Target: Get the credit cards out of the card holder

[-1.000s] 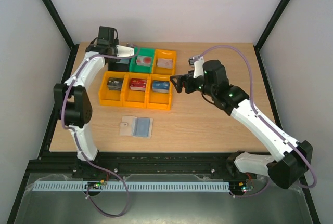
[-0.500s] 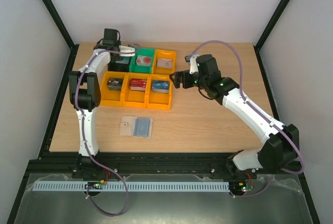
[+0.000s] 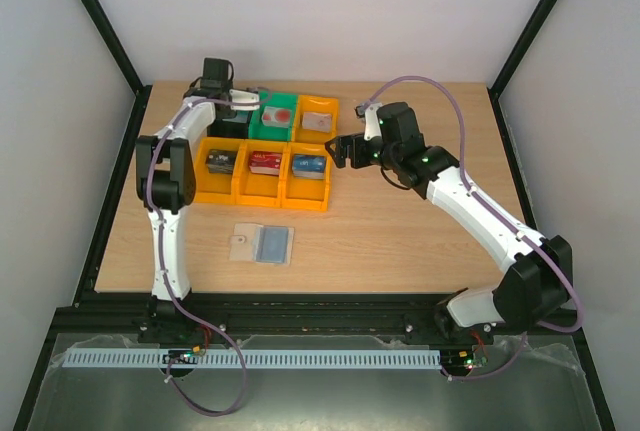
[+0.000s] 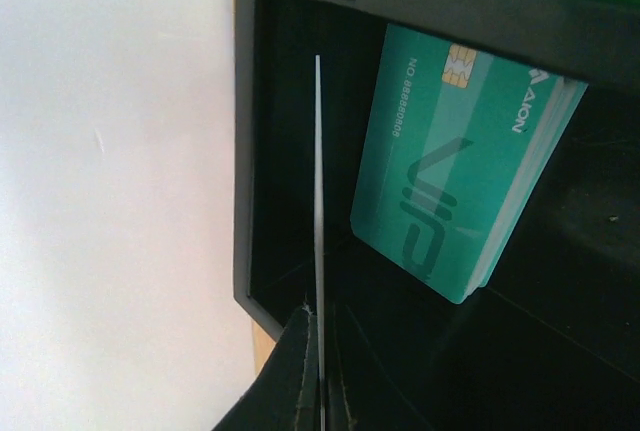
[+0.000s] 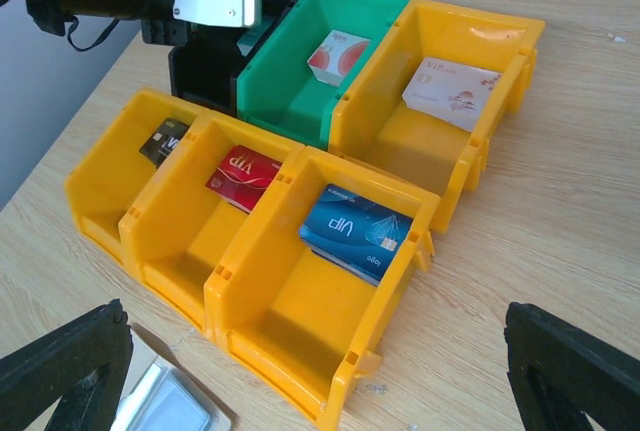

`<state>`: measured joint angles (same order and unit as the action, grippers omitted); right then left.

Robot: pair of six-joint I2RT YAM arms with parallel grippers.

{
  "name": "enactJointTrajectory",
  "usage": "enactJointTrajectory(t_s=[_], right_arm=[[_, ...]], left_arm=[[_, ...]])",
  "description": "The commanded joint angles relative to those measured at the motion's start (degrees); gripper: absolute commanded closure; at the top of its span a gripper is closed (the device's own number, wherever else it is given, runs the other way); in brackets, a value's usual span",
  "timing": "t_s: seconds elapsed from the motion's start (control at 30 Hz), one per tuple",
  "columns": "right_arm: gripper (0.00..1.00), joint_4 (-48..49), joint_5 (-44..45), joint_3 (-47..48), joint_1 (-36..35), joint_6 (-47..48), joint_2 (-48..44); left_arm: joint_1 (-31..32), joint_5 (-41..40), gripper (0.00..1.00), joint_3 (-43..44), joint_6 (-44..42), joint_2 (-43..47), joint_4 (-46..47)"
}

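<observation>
The card holder lies open and flat on the table, tan flap left, grey-blue panel right; its corner shows in the right wrist view. My left gripper is over the black bin at the back left. In the left wrist view it is shut on a thin card seen edge-on, held upright inside the black bin beside a stack of teal cards. My right gripper is open and empty, right of the bins, above the table.
Three orange bins in front hold a dark card, a red card and a blue card. Behind, a green bin holds a red-white card, an orange bin a pale card.
The left arm has folded in closer to the black bin, its gripper staying over that bin. The right arm has come down a little, its gripper still open beside the bins.
</observation>
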<state>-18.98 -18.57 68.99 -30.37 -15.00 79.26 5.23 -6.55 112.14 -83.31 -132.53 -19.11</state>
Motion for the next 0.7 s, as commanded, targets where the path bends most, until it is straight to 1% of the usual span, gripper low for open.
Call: enactJointTrajectory(t_s=[0.0,0.27,0.37,0.47,0.57,0.67], right_arm=[[0.01,-0.09,-0.55,1.07,0.26,0.06,-0.42],[0.01,-0.26,-0.59,0.72,0.31,0.49,-0.97],[0.02,-0.26,-0.59,0.52,0.33,0.54,-1.27],[0.01,-0.44,-0.30,0.49,0.36,0.62,-1.54],[0.01,-0.29,-0.11,0.18,0.32,0.75,-1.96],[0.01,-0.33,-0.13,0.25,0.32,0.77,-2.18]], left_arm=[[0.51,-3.53,0.98,0.68,0.90,-2.54,2.01],[1.57,-4.26,0.97,2.07,2.53,-4.34,3.27],[1.77,-4.20,0.84,2.06,3.39,-4.41,4.14],[1.88,-2.90,0.77,2.58,4.60,-3.72,3.17],[1.75,-0.05,0.61,3.46,6.20,-2.65,0.34],[1.63,0.43,0.50,4.01,7.36,-2.13,0.21]])
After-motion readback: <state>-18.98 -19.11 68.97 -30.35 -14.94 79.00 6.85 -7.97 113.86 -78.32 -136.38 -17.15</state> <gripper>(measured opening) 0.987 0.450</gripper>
